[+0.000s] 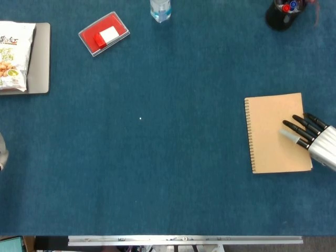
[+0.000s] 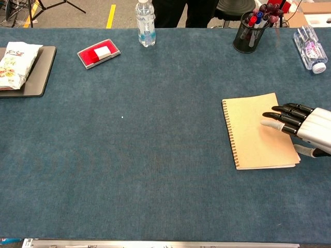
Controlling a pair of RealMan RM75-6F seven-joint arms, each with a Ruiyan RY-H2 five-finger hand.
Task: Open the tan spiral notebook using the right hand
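Note:
The tan spiral notebook (image 1: 269, 135) (image 2: 250, 133) lies closed on the blue table at the right, its wire spine along its left edge. My right hand (image 1: 311, 139) (image 2: 300, 125) comes in from the right edge, fingers (image 1: 293, 127) stretched out flat on the right part of the cover, holding nothing. Its thumb hangs just off the notebook's right edge in the chest view. A grey sliver (image 1: 2, 152) at the left edge of the head view may be my left hand; its fingers do not show.
A red box (image 1: 104, 33) (image 2: 99, 52) and an upright water bottle (image 1: 160, 9) (image 2: 145, 23) stand at the back. A black pen cup (image 1: 280, 14) (image 2: 250, 31) is back right, with a lying bottle (image 2: 310, 47) beside it. A snack bag (image 1: 10, 55) rests on a grey tray (image 1: 42, 58) far left.

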